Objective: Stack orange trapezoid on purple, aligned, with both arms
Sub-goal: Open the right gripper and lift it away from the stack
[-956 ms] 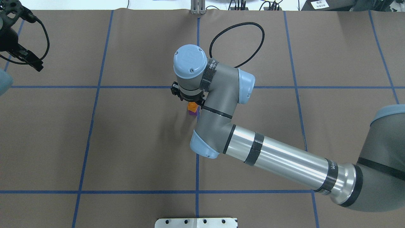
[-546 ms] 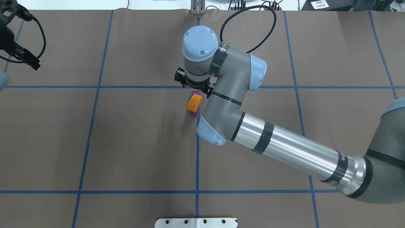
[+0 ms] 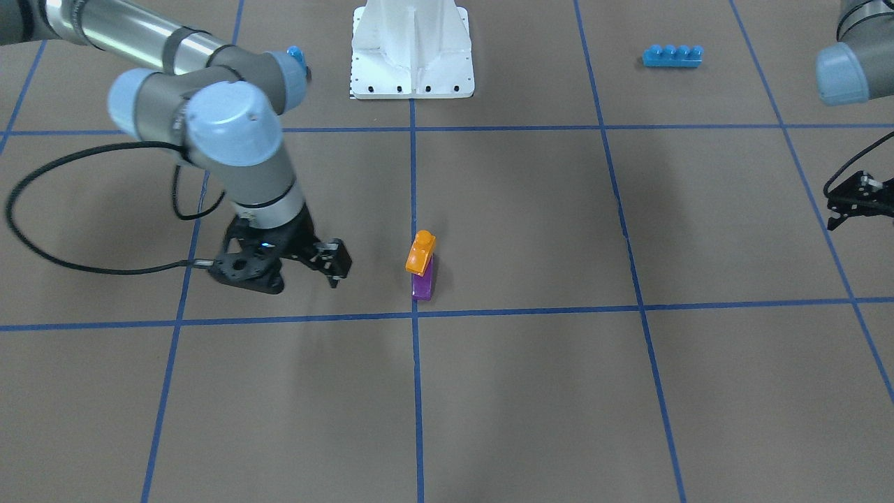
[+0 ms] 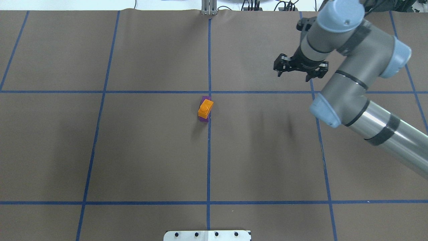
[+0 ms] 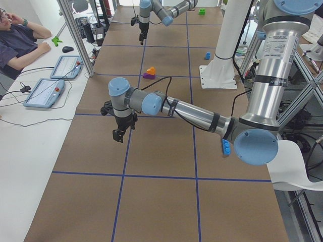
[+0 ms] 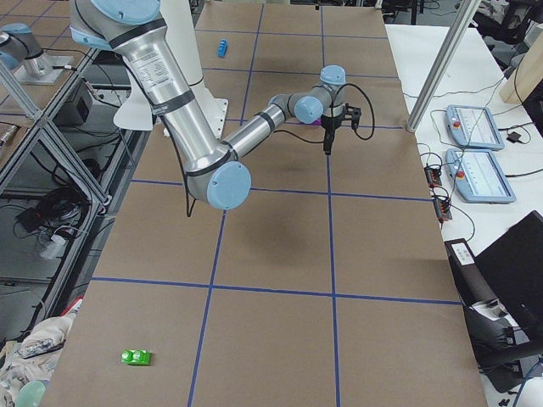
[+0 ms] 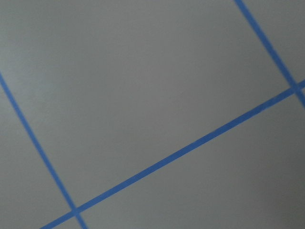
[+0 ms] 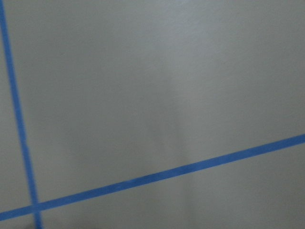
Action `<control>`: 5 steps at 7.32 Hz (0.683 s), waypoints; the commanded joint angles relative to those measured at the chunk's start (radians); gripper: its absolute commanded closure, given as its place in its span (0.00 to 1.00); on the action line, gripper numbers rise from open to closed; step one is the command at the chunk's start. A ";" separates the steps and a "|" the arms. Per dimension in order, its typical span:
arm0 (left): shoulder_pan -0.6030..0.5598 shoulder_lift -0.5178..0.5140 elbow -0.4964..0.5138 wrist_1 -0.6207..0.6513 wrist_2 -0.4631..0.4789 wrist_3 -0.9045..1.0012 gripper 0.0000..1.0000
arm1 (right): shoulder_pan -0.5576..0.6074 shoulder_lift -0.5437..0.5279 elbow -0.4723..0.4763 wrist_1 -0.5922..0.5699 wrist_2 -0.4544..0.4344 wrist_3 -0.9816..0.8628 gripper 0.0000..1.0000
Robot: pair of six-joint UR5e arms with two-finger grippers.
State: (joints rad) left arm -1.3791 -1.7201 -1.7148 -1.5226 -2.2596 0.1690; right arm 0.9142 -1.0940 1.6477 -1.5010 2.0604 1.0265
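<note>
The orange trapezoid sits on the purple at the table's middle, on the centre tape line. In the front view the orange trapezoid rests stud up on the purple. Nothing holds the stack. My right gripper is open and empty, off to the right of the stack and further back; it also shows in the front view. My left gripper is open and empty at the table's left side, far from the stack and out of the overhead view.
A long blue four-stud brick and a small blue brick lie near the white pedestal. A green brick lies far off on my right. An operator sits at the far side with tablets.
My right gripper has let go of the orange trapezoid, left it on the purple, and swung away to the right and back. My left gripper has gone out of the overhead view.
</note>
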 commanded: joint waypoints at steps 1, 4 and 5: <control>-0.032 0.020 0.026 0.002 -0.008 0.007 0.00 | 0.212 -0.192 0.017 0.025 0.126 -0.402 0.00; -0.109 0.100 0.027 -0.016 -0.021 0.017 0.00 | 0.423 -0.364 0.015 0.030 0.188 -0.730 0.00; -0.120 0.108 0.026 -0.013 -0.020 0.017 0.00 | 0.434 -0.385 0.027 0.034 0.190 -0.729 0.00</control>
State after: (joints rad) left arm -1.4791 -1.6244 -1.6885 -1.5365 -2.2787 0.1848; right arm 1.3118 -1.4362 1.6654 -1.4719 2.2442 0.3287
